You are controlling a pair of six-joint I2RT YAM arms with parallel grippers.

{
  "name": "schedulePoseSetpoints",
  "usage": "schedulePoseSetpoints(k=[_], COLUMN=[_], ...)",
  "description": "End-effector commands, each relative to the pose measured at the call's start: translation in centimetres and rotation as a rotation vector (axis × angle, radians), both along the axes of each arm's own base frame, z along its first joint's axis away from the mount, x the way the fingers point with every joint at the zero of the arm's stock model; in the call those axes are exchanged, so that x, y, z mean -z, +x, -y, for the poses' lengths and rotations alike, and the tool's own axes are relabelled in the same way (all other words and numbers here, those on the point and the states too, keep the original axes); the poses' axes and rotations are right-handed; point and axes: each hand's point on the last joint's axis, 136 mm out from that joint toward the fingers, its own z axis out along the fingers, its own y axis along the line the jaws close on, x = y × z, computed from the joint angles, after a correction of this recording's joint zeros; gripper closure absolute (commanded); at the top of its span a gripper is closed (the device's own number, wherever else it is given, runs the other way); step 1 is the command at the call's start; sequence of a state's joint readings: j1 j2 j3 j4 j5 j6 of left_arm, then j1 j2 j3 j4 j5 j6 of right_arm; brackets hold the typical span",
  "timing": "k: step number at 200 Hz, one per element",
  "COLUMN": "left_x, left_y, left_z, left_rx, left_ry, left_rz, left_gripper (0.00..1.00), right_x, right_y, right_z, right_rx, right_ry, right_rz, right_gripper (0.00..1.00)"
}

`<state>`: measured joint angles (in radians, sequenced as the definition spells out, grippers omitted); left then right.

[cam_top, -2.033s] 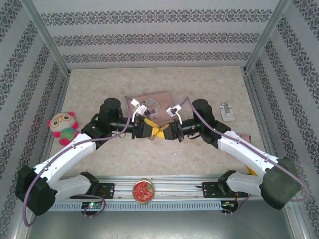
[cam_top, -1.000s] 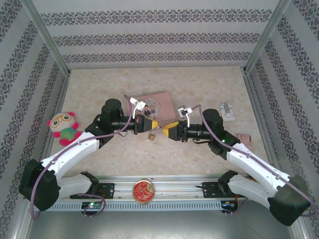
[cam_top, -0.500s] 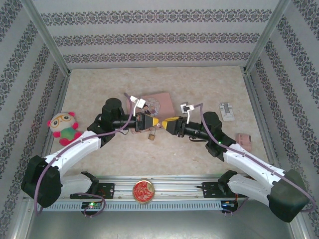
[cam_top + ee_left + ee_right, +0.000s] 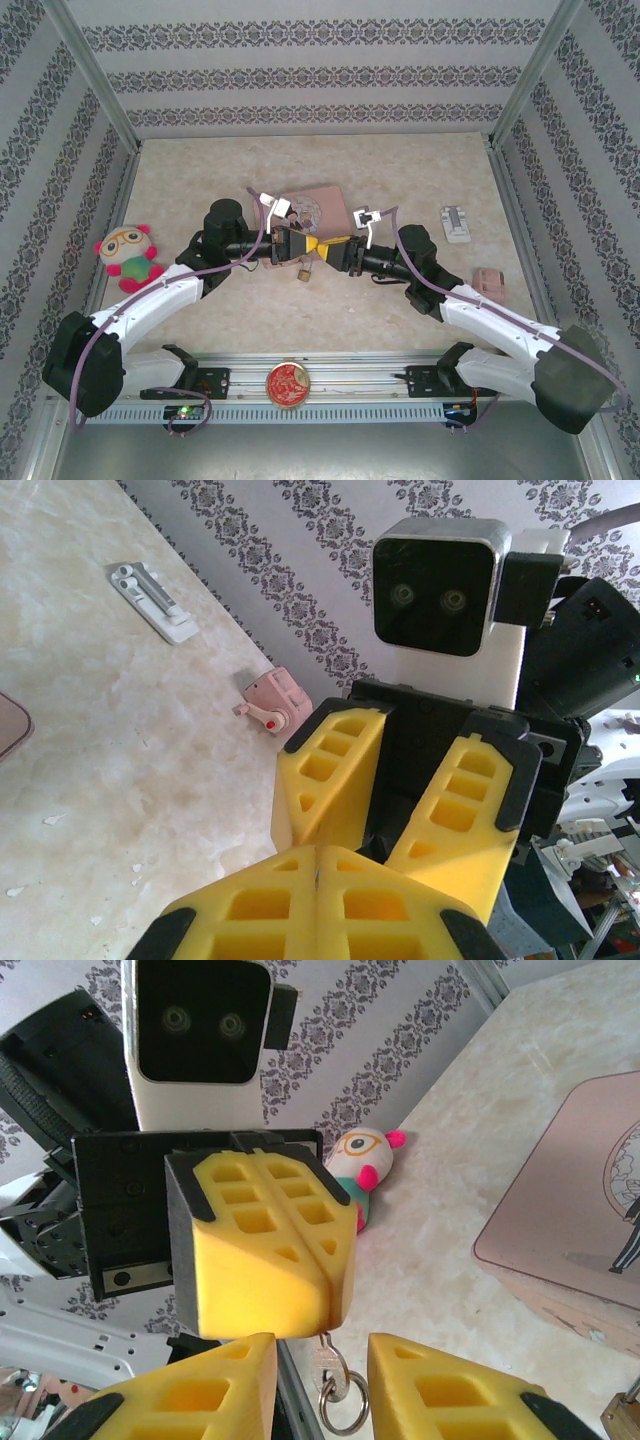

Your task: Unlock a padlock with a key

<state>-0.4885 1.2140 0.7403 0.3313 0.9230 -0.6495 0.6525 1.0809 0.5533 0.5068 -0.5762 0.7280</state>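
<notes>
Nearest me, the red-gold disc (image 4: 287,384) sits on the rail between the arm bases. A bit further in, the padlock (image 4: 301,272) is on the table (image 4: 400,170), just on my side of the spot where the two grippers meet nose to nose. My left gripper (image 4: 325,1295) is pinched tight on the key (image 4: 324,1358), with its ring (image 4: 343,1407) dangling under the yellow fingers. The right gripper (image 4: 322,1350) is spread apart, one finger on either side of that key. Behind them is the pink tin box (image 4: 318,203), and there's a plush toy (image 4: 125,256) way off to the left.
</notes>
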Motion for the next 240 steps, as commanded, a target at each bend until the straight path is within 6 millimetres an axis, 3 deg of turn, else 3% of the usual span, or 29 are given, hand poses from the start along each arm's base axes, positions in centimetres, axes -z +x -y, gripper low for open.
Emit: schedulePoseSetpoints(k=[1, 109, 182, 240], left_x=[-1.3, -1.3, -1.2, -1.4], left_y=[0.4, 0.7, 0.6, 0.8], left_z=[-0.4, -0.5, -0.5, -0.7], left_rx=[-0.008, -0.017, -0.014, -0.028], left_ry=[-0.04, -0.054, -0.053, -0.059], left_rz=[0.046, 0.035, 0.026, 0.028], left_gripper=[1.0, 1.0, 1.0, 1.0], right_x=[-1.5, -1.4, -2.5, -2.7], right_y=[-0.2, -0.5, -0.4, -0.6], right_z=[-0.6, -1.3, -1.6, -1.9], right_rx=[-0.021, -0.05, -0.054, -0.073], right_ry=[0.032, 0.03, 0.049, 0.05], right_rz=[0.042, 0.038, 0.069, 0.071], right_gripper=[0.7, 0.71, 0.71, 0.77])
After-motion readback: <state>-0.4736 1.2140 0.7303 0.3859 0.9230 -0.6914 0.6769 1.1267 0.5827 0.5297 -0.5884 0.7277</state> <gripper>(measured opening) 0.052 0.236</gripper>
